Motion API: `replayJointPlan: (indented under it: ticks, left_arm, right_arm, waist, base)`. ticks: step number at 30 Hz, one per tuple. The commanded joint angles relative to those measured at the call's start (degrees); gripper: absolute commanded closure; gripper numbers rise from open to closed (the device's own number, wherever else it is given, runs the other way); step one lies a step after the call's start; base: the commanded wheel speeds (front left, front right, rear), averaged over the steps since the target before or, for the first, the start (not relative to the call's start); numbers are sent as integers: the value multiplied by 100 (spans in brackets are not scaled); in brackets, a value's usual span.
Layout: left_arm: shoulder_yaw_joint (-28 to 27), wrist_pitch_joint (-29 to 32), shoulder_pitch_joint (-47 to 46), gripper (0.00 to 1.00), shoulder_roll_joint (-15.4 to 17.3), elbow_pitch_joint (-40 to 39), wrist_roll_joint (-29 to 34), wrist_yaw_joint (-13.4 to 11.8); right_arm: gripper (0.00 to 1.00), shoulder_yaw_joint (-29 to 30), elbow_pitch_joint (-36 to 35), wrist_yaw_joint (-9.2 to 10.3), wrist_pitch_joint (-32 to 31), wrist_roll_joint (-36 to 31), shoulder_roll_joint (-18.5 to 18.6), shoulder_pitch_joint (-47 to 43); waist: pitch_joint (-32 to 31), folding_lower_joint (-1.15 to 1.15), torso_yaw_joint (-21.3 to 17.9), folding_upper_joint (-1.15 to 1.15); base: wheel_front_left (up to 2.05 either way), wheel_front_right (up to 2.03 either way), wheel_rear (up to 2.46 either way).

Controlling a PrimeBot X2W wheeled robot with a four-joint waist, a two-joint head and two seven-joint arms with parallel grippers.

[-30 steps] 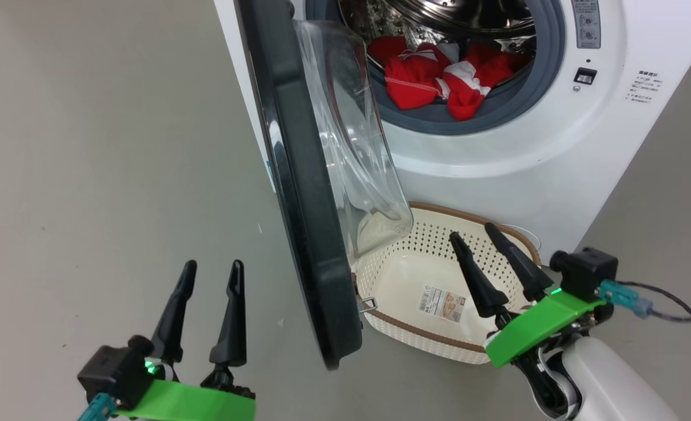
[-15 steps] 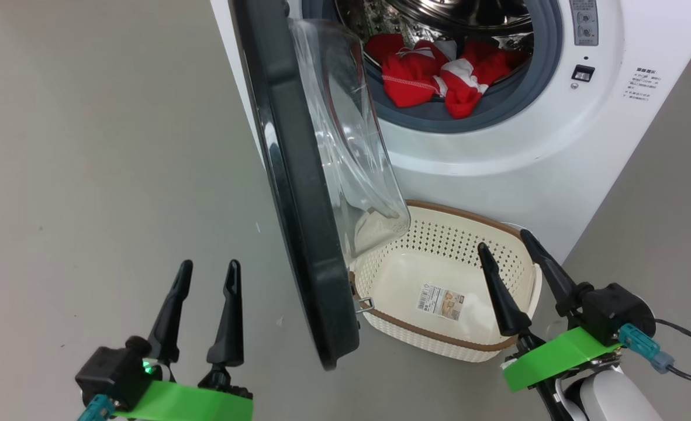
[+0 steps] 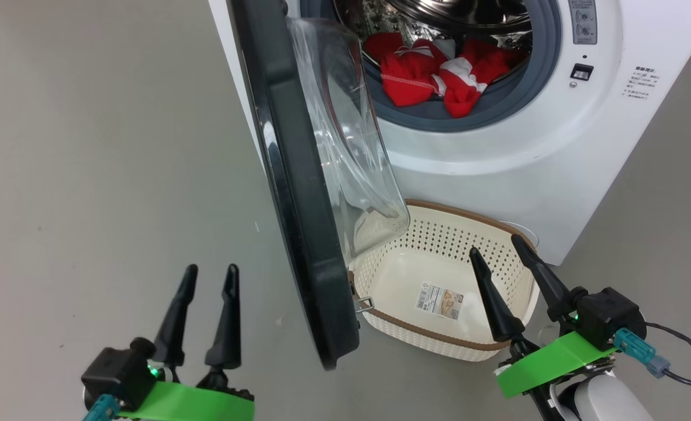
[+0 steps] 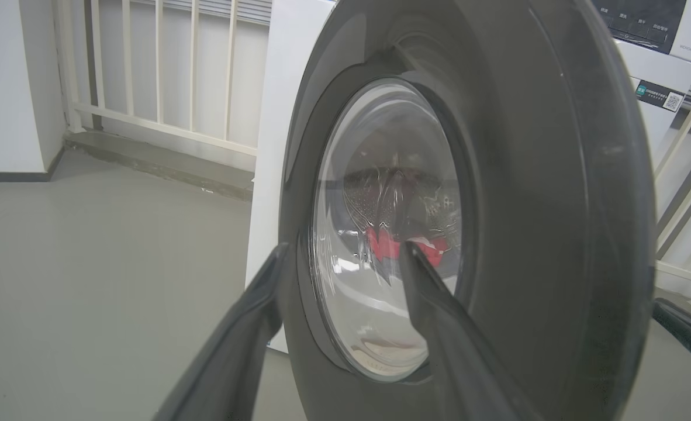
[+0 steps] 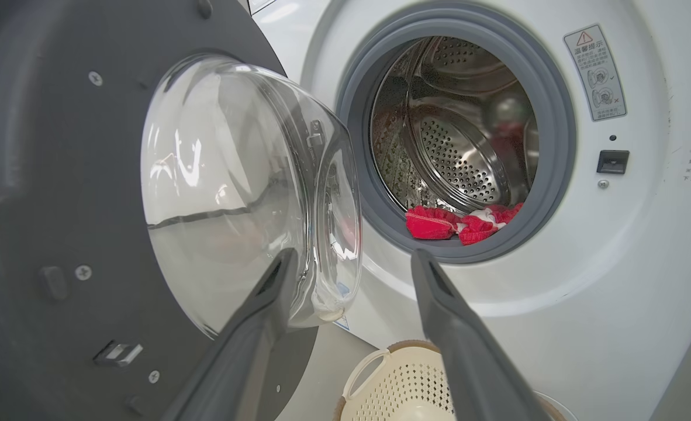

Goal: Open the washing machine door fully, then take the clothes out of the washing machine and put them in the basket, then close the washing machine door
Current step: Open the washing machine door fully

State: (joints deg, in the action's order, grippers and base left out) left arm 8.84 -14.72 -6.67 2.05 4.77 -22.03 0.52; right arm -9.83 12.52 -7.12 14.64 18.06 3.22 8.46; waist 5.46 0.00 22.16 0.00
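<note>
Clothes (image 3: 415,82): soft, light, limp red bundle; pinch a raised fold; left gripper (image 3: 211,268) and right gripper (image 3: 495,244) both spread, empty

The left gripper (image 3: 212,269), two long black tapered fingers (image 3: 228,318) on a bright green bracket (image 3: 187,403), points upward, fingers parted and empty. The right gripper (image 3: 496,244), built alike on a pale forearm (image 3: 608,402), leans up-left, equally spread, holding nothing.

The washing machine door (image 3: 299,193) and the basket (image 3: 433,345) are looked down on from the head camera. The door's outer face is seen close up from the left wrist, its inner face and the washing machine (image 5: 614,263) from the right wrist. The door is shared by all three.
</note>
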Motion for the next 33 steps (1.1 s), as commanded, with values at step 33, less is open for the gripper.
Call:
replayJointPlan:
  ticks: [33]
  left_arm:
    - [1028,199,-585,100,143,-2210,191,499]
  right_arm:
    - [0,-204,69,-36,36,248,-34,43]
  waist:
    - [-143,0,-146,0]
  base:
    - [0,0,0]
